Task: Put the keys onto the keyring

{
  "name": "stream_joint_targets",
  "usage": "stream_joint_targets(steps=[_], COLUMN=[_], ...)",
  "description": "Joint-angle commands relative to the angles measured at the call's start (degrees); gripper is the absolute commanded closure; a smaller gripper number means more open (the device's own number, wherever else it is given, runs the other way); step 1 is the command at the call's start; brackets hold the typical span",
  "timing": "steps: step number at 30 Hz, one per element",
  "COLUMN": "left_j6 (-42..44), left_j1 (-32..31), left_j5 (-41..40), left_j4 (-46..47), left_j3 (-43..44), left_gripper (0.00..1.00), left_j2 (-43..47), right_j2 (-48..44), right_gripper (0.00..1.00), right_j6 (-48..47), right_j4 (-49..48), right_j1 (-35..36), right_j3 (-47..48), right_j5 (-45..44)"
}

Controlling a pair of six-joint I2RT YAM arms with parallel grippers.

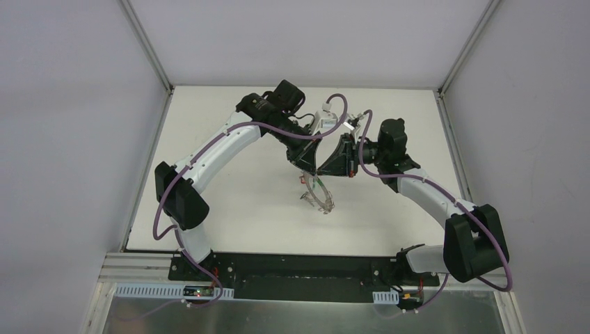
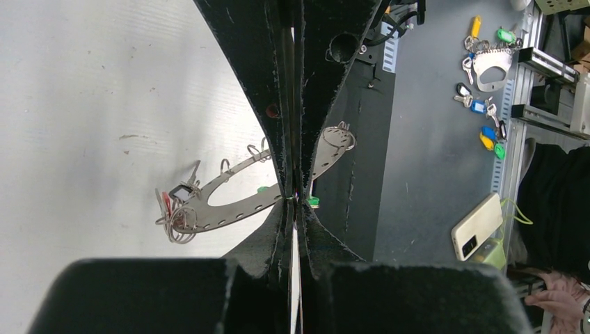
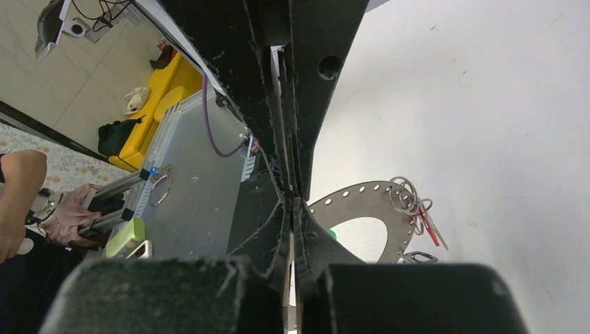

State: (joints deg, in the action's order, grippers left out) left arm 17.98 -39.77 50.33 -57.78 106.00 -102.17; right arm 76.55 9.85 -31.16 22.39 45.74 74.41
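Observation:
The keyring (image 1: 317, 195) is a flat grey ring with holes and wire loops. It hangs tilted over the white table, just below both grippers. My left gripper (image 1: 313, 163) and right gripper (image 1: 332, 163) meet tip to tip at its upper rim. In the left wrist view the jaws (image 2: 296, 197) are shut, and a green key head (image 2: 313, 202) shows on both sides of the tips against the keyring (image 2: 222, 209). A red key (image 2: 167, 202) and a dark key (image 2: 182, 193) hang at its far end. In the right wrist view the shut jaws (image 3: 290, 200) pinch the keyring (image 3: 362, 198) at its rim.
Grey walls close in the white table (image 1: 229, 209) at the back and sides. Off the table, the left wrist view shows a second key holder with coloured keys (image 2: 490, 66), a white phone (image 2: 476, 226) and a pink cloth (image 2: 556, 296).

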Motion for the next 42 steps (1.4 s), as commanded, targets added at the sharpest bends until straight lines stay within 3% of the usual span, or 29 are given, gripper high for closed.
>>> stream_joint_targets(steps=[1,5,10,26,32,42], left_j6=[-0.3,-0.6,0.2,-4.3,-5.5,-7.5], left_j1=[0.3,0.7,1.3,2.4,2.4,2.4], left_j5=[1.8,2.0,2.1,7.4,9.4,12.8], left_j4=[1.4,3.1,3.2,16.9,18.9,21.1], left_j3=[-0.1,-0.9,-0.8,-10.7,-13.1,-14.9], left_gripper=[0.94,0.78,0.66,0.57,0.64,0.95], left_j2=[0.6,2.1,3.3,6.5,6.6,6.2], right_j2=[-2.3,-2.7,-3.0,-3.4,-3.1,-3.2], right_gripper=[1.0,1.0,1.0,1.0,1.0,1.0], right_j6=[-0.2,0.3,1.0,4.5,4.7,4.5], right_j4=[-2.5,-2.5,-2.6,-5.4,-5.7,-5.7], right_j1=[-0.8,-1.6,-2.3,-3.5,-3.7,-4.4], right_j3=[2.2,2.3,2.4,2.4,2.4,2.1], right_j5=[0.0,-0.4,-0.2,0.1,-0.1,-0.6])
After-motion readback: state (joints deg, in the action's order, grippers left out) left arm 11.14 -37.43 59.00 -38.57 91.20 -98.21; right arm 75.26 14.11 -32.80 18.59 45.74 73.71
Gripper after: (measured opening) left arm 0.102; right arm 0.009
